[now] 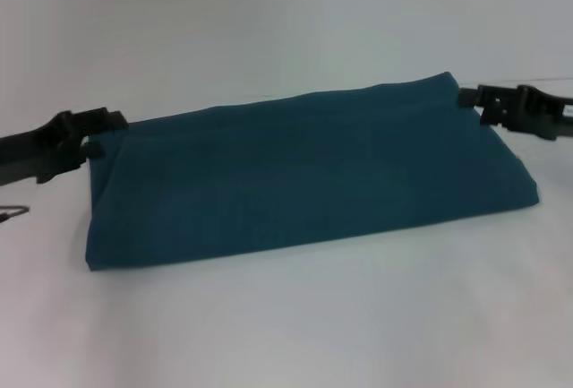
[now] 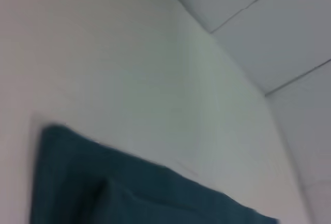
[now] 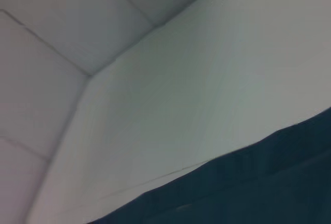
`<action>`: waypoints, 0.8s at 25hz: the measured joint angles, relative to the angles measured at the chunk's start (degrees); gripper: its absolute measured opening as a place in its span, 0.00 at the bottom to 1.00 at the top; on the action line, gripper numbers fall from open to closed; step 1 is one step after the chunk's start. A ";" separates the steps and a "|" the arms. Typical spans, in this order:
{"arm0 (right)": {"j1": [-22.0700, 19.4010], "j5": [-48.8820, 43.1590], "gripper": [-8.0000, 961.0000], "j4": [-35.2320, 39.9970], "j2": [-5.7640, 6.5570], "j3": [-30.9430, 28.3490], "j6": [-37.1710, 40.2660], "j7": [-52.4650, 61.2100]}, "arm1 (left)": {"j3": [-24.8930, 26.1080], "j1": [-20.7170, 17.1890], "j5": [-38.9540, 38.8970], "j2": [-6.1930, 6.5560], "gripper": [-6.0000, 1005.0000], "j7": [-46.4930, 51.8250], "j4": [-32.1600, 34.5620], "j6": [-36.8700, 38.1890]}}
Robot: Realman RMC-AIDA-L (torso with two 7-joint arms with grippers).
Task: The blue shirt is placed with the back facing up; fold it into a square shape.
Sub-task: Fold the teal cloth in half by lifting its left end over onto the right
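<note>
Lying flat on the white counter (image 1: pixel 286 334), the blue shirt (image 1: pixel 304 182) is seen already folded into a long, narrow band that runs from the robot's left to its right. The nearest bare stretch of the counter is crossed first, then the shirt's near edge, which is a smooth fold with no loose sleeve or hem showing. The plain fabric is turned upward and no lettering can be made out.

Farther back, at the two far corners of the band, the grippers are found. The left gripper (image 1: pixel 94 137) is held above the far left corner, and the right gripper (image 1: pixel 473 103) above the far right corner. Each is judged to be open and holding no cloth, though the fingers themselves are hidden in the wrist views, where only blue cloth and white counter are shown.

Beyond the grippers, only bare counter and a pale wall are seen.

As for progress, the lengthwise folds are judged to be done: sleeves and sides are tucked away and the shirt is reduced to a band. A square has not yet been reached, because the band is much longer than it is deep. At least one more fold across its length is thought to be needed, bringing one end over toward the other.
</note>
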State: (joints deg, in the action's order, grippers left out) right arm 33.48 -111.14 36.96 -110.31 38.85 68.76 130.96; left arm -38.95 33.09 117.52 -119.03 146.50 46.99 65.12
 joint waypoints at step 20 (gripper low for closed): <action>-8.34 4.57 0.76 -3.00 -1.30 -1.46 11.44 -8.25 | 11.82 -9.74 -6.41 -2.42 0.64 -3.16 -8.33 13.41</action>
State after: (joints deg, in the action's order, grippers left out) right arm 25.14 -106.57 33.96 -111.60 37.38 80.21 122.71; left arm -27.13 23.34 111.10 -121.45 143.34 38.66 78.53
